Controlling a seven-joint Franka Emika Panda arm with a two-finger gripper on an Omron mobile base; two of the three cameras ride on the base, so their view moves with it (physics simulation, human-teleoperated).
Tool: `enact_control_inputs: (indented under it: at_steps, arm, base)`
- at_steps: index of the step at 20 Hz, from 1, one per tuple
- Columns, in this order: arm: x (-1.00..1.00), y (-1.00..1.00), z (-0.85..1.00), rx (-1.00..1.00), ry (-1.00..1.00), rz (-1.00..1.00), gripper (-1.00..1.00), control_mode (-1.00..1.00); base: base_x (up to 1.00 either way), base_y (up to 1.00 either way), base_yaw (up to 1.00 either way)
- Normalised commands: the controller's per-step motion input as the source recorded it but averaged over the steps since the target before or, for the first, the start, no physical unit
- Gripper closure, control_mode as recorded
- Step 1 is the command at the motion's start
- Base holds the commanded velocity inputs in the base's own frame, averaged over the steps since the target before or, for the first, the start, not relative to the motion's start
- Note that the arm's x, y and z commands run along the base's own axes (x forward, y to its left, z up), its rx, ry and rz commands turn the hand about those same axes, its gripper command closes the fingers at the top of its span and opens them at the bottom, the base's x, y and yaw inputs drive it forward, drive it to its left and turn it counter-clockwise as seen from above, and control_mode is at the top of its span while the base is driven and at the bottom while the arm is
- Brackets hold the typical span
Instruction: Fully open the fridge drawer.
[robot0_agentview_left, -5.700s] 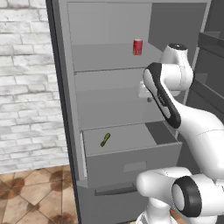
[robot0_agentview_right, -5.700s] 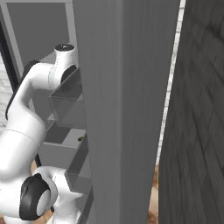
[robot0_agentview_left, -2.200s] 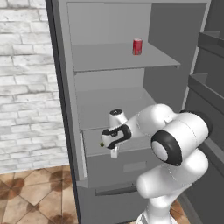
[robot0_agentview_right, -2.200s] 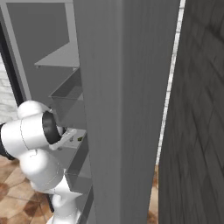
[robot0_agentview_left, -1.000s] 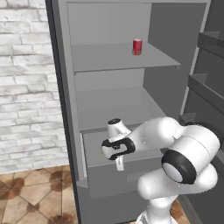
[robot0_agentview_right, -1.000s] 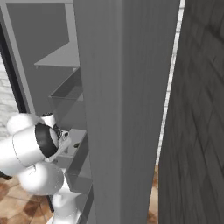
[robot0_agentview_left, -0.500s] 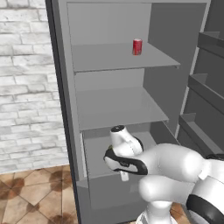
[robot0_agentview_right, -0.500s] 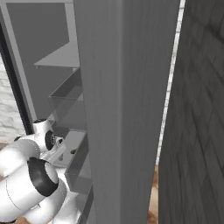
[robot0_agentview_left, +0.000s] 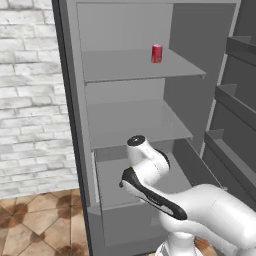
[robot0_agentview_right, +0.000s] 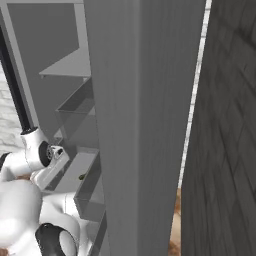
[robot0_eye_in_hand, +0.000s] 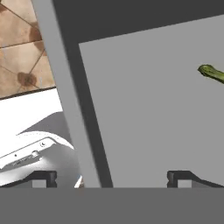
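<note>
We are facing the fridge (robot0_agentview_left: 125, 30), its fridge drawer (robot0_agentview_left: 130, 215) sitting low and partly pulled out. Our claw (robot0_eye_in_hand: 113, 177) is straddling the drawer's front wall, fingers apart, one tip inside and one outside. We are risking slipping off the rim, or jostling the green vegetable (robot0_eye_in_hand: 212, 72) inside.

**Drawer comes further out as the arm draws back**

You see the fridge drawer (robot0_agentview_left: 122, 200) standing further out of the fridge (robot0_agentview_left: 70, 100) than a moment ago, its front edge nearer the cameras. The arm has folded back and risen, and the gripper (robot0_eye_in_hand: 111, 177) now straddles the drawer's front wall.
</note>
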Motion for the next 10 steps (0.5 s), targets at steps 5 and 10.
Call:
enact_control_inputs:
  at_steps: [5, 10]
  arm:
    - [-0.3, 0.0, 1.0, 0.0, -0.28, 0.0, -1.0, -1.0]
    - [-0.67, -0.09, 1.0, 0.03, -0.4, 0.0, -1.0, -1.0]
  base:
    - [0.0, 0.0, 0.0]
    - [0.0, 0.0, 0.0]
